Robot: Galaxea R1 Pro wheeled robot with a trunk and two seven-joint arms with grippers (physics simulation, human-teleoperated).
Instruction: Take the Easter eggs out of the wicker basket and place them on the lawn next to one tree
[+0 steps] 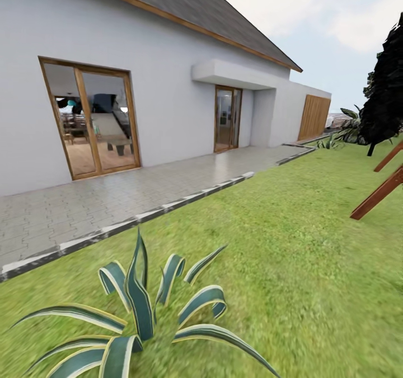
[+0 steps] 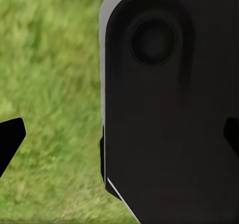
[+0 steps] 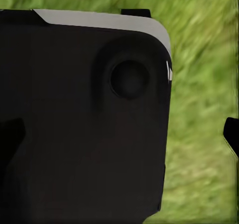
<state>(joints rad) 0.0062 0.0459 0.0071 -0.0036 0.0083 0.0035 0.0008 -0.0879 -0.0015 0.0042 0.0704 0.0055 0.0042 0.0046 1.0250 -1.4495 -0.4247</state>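
The lawn (image 1: 291, 243) spreads wide and green ahead and to the right in the head view. The Easter eggs and the wicker basket are out of view; a tree is in view at the right. In the left wrist view my left gripper (image 2: 119, 139) is open, its dark fingertips (image 2: 11, 137) far apart at the frame's edges, with grass and a black robot body panel (image 2: 169, 109) beyond them. My right gripper (image 3: 119, 134) is likewise open over grass, one fingertip (image 3: 231, 134) showing beside a black body panel (image 3: 84, 119). Nothing is held between either pair of fingers.
A striped agave plant (image 1: 140, 311) grows close in front. A grey paved patio (image 1: 112, 199) with a stone kerb runs along a white house with glass doors (image 1: 89, 120). At the right stand a dark conifer (image 1: 386, 87) and slanted wooden beams (image 1: 380, 193).
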